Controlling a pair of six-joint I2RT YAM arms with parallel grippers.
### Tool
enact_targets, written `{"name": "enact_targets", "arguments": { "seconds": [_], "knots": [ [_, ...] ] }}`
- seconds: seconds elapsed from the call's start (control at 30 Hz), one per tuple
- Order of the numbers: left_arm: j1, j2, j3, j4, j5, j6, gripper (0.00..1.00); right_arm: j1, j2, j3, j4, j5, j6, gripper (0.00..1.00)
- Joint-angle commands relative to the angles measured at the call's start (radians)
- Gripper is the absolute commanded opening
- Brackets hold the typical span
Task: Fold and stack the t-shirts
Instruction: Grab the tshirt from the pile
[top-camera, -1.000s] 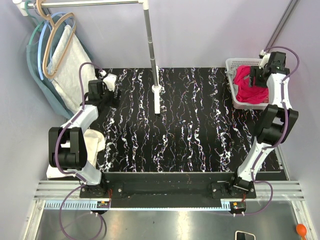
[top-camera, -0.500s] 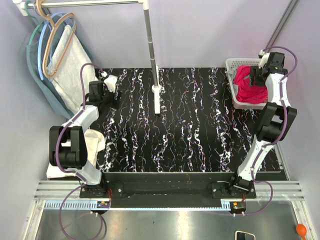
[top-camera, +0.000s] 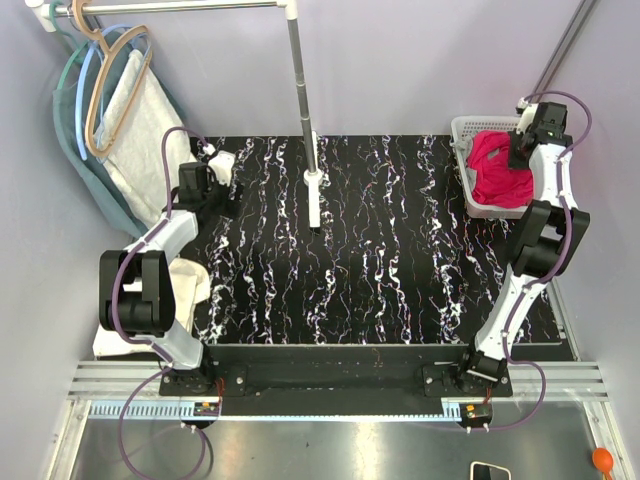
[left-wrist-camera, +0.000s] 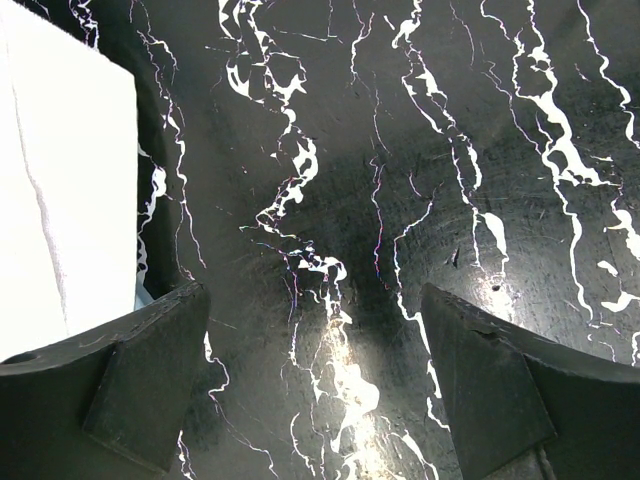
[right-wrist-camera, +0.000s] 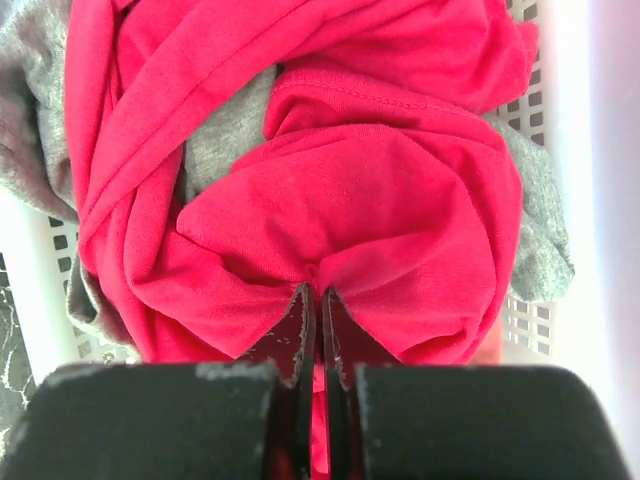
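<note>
A bright red t-shirt lies crumpled in the white basket at the table's far right corner, with grey t-shirt cloth tucked under and around it. My right gripper reaches down into the basket and is shut on a pinched fold of the red t-shirt; the red cloth puckers at the tips of my right gripper. My left gripper hovers low over the black marbled table at the far left. It stands open, and between the fingers of my left gripper there is only bare tabletop.
A clothes rack pole stands on its base at the table's far middle. Hangers with a pale cloth and a teal garment hang far left. Cream-white cloth lies on the table's near left corner. Pale cloth borders the left gripper.
My right gripper has closed on the red t-shirt in the basket, and its wrist has shifted slightly farther back. The left arm has stayed still.
</note>
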Motion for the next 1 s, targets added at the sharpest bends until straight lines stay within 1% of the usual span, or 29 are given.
{"name": "enact_targets", "arguments": {
  "seconds": [0.0,0.1,0.2,0.3,0.33,0.4,0.43,0.47,0.53,0.63,0.8,0.9,0.97],
  "knots": [
    [0.004,0.007,-0.002,0.046,-0.011,-0.001,0.91,-0.005,-0.019,0.020,0.020,0.026,-0.011,0.00],
    [0.005,0.000,-0.004,0.037,-0.011,-0.007,0.91,-0.005,-0.059,0.008,0.020,0.025,0.009,0.00],
    [0.004,-0.028,-0.001,0.000,-0.011,-0.017,0.91,-0.003,-0.148,0.027,-0.009,-0.015,0.038,0.00],
    [0.002,-0.083,0.008,-0.052,0.010,-0.027,0.91,-0.003,-0.212,0.122,-0.078,-0.043,0.052,0.00],
    [0.002,-0.099,0.014,-0.069,0.013,-0.028,0.91,-0.003,-0.224,0.195,-0.125,-0.044,0.052,0.00],
    [-0.010,-0.138,0.036,-0.122,0.017,-0.027,0.91,-0.003,-0.240,0.291,-0.187,-0.056,0.042,0.00],
    [-0.016,-0.152,0.045,-0.143,0.015,-0.024,0.91,-0.003,-0.237,0.408,-0.222,-0.064,0.037,0.00],
    [-0.022,-0.177,0.053,-0.161,0.010,-0.021,0.91,-0.003,-0.234,0.469,-0.294,-0.078,0.032,0.00],
    [-0.044,-0.215,0.065,-0.193,-0.003,-0.019,0.91,-0.002,-0.251,0.576,-0.348,-0.111,0.011,0.00],
    [-0.067,-0.266,0.057,-0.207,-0.029,-0.010,0.91,0.000,-0.304,0.613,-0.370,-0.148,-0.038,0.00],
    [-0.079,-0.333,0.073,-0.262,-0.051,0.006,0.92,0.017,-0.396,0.615,-0.411,-0.205,-0.167,0.00],
    [-0.080,-0.384,0.088,-0.285,-0.053,0.015,0.93,0.018,-0.453,0.601,-0.469,-0.297,-0.228,0.00],
    [-0.082,-0.416,0.105,-0.304,-0.042,0.015,0.94,0.023,-0.484,0.586,-0.523,-0.389,-0.273,0.00]
  ]
}}
